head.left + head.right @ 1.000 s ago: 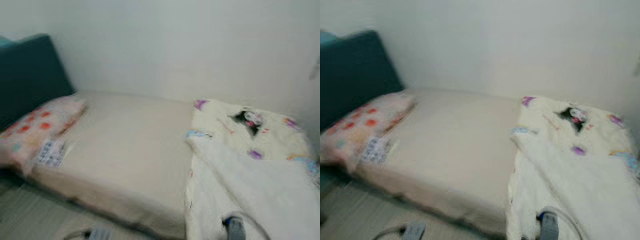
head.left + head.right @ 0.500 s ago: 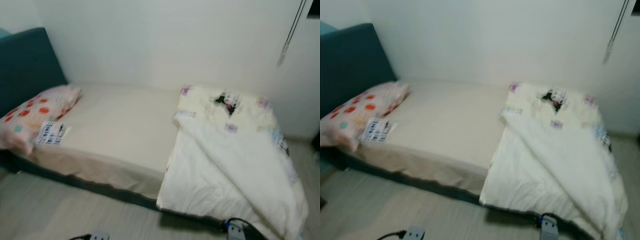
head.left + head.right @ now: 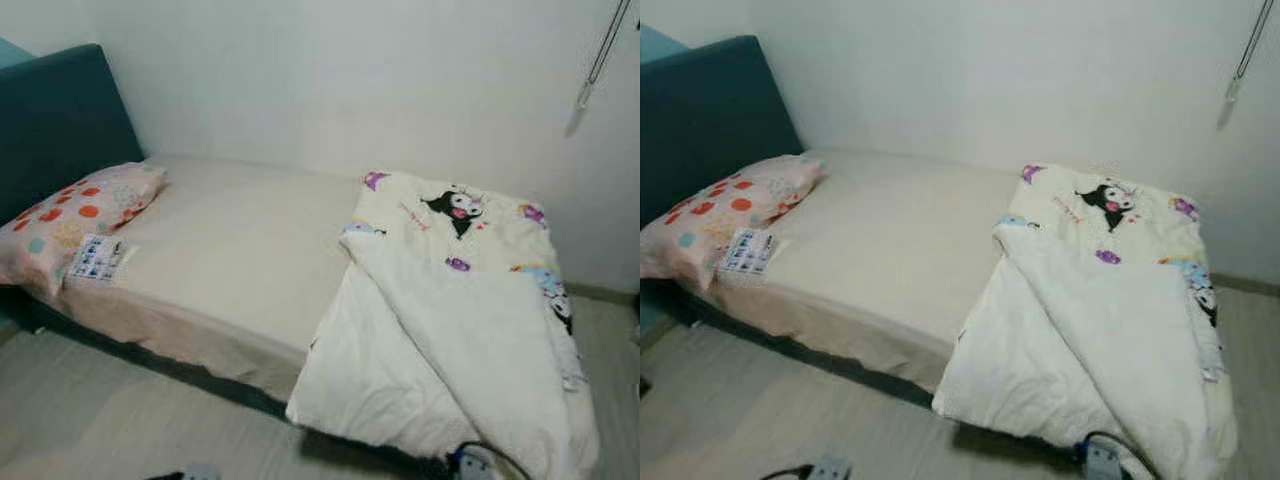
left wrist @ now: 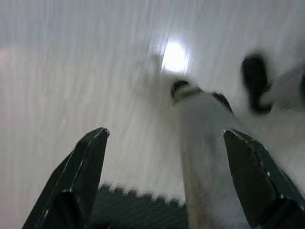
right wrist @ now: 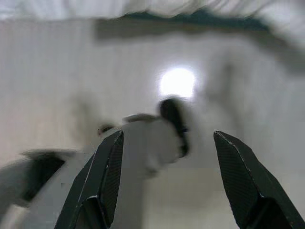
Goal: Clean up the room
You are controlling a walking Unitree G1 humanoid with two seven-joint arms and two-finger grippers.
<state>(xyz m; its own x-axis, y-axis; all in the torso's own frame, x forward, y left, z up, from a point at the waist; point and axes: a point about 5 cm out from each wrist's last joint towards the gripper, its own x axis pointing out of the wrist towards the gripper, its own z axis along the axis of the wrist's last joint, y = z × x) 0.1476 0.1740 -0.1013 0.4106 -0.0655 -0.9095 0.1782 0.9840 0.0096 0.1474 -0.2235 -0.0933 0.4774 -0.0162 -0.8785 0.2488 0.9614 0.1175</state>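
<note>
Two grippers are moving with fingers spread, left gripper (image 4: 162, 183) and right gripper (image 5: 164, 183), both over the floor. One blanket (image 3: 455, 340) lies bunched at the foot of the bed (image 3: 230, 260); approaching squarely and gripping its folded edge seems best.

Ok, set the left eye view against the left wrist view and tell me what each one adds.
Left eye view: the bed, a spotted pillow against the teal headboard, a printed slip beside the pillow, and the cartoon-print duvet bunched at the foot end, spilling over the edge. Left wrist view: the left gripper, fingers spread, above a glare spot and blurred shapes. Shared: the pale floor.
</note>
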